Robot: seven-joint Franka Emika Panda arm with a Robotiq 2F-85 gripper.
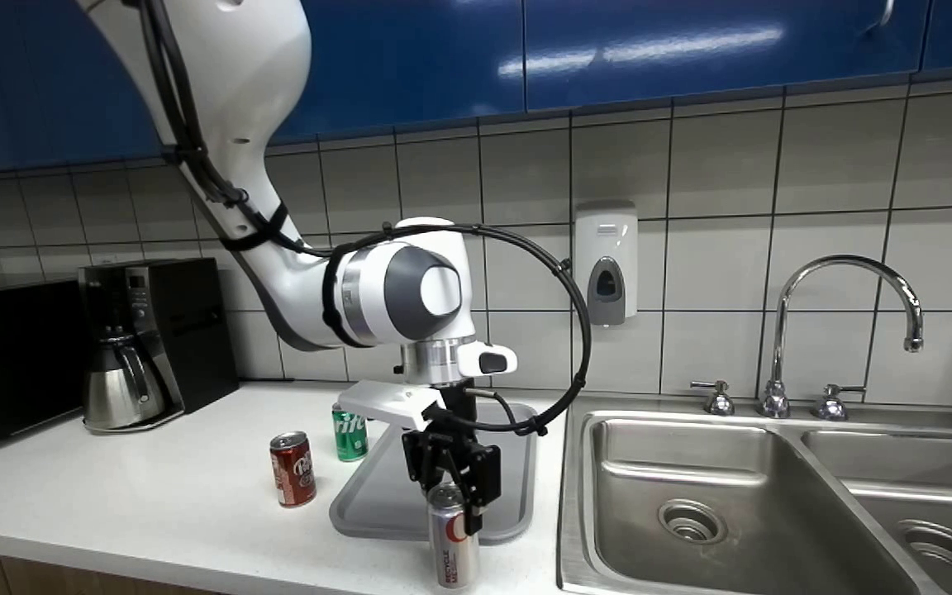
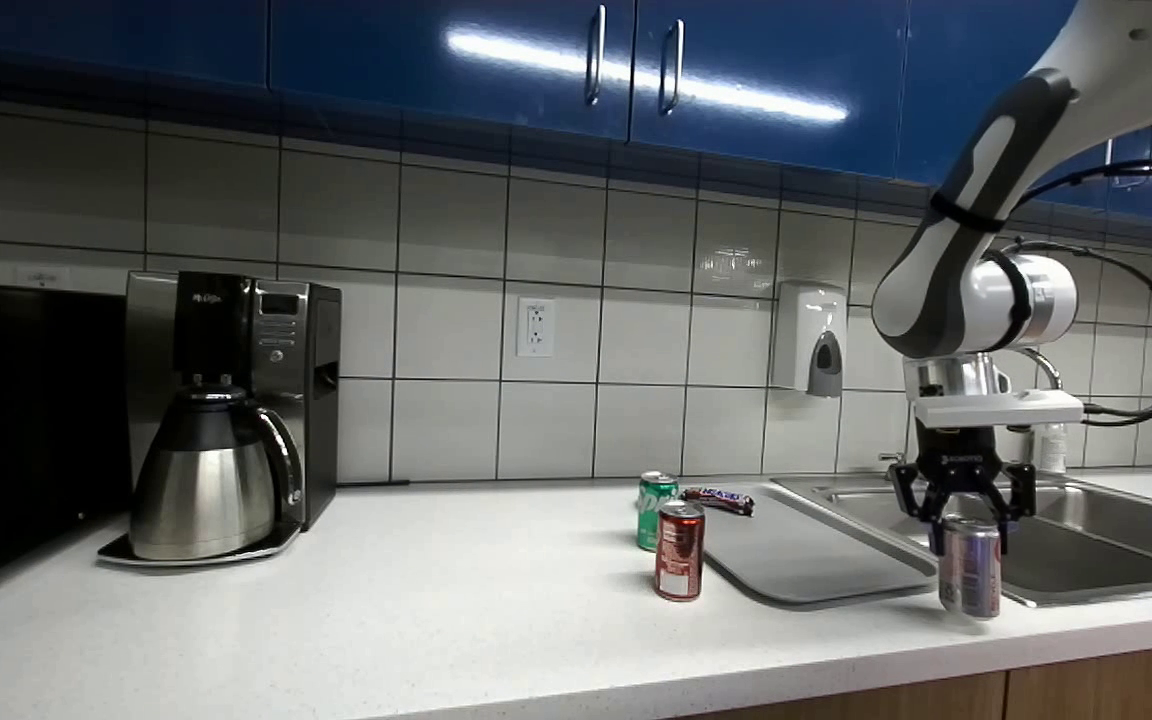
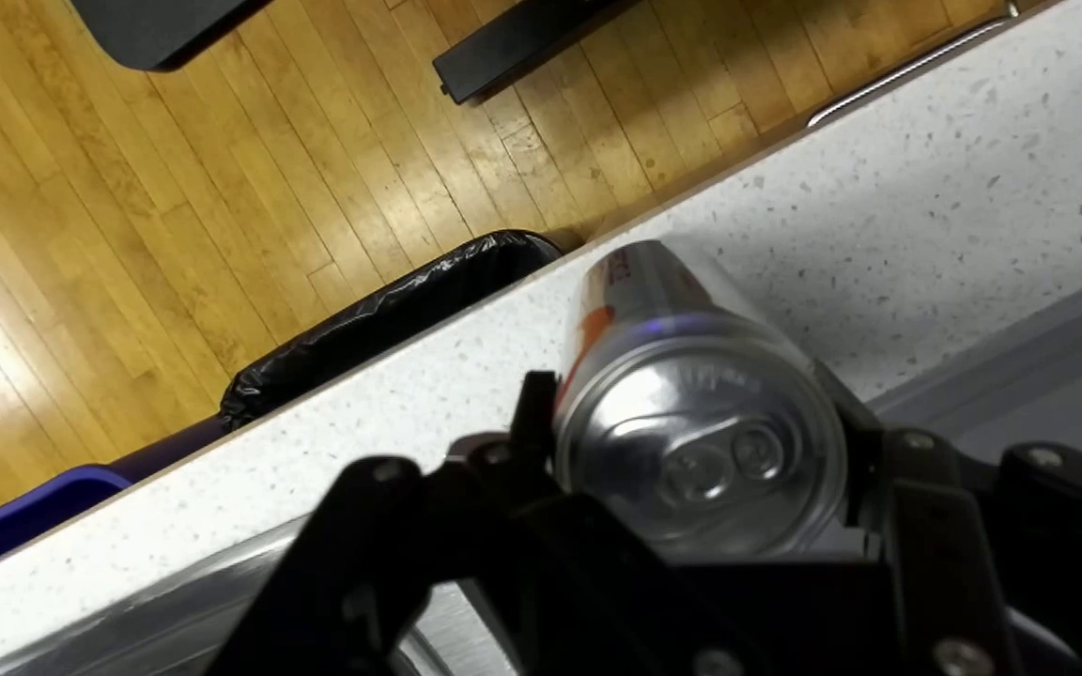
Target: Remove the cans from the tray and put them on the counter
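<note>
My gripper (image 1: 453,501) is shut on a silver can (image 1: 451,547) with a red mark. The fingers touch it on both sides near its lid, as the wrist view (image 3: 703,451) shows. The can is roughly upright over the counter strip between the tray's near end and the front edge; I cannot tell whether its base touches the counter. The grey tray (image 2: 806,560) lies beside the sink. A red Dr Pepper can (image 1: 292,469) and a green Sprite can (image 1: 350,433) stand upright on the counter (image 2: 386,620) beside the tray.
A wrapped candy bar (image 2: 719,500) lies at the tray's far left end. The steel sink (image 1: 674,471) borders the tray. A coffee maker (image 2: 226,420) stands on the counter. The wrist view shows a bin with a black bag (image 3: 391,310) below the counter's front edge.
</note>
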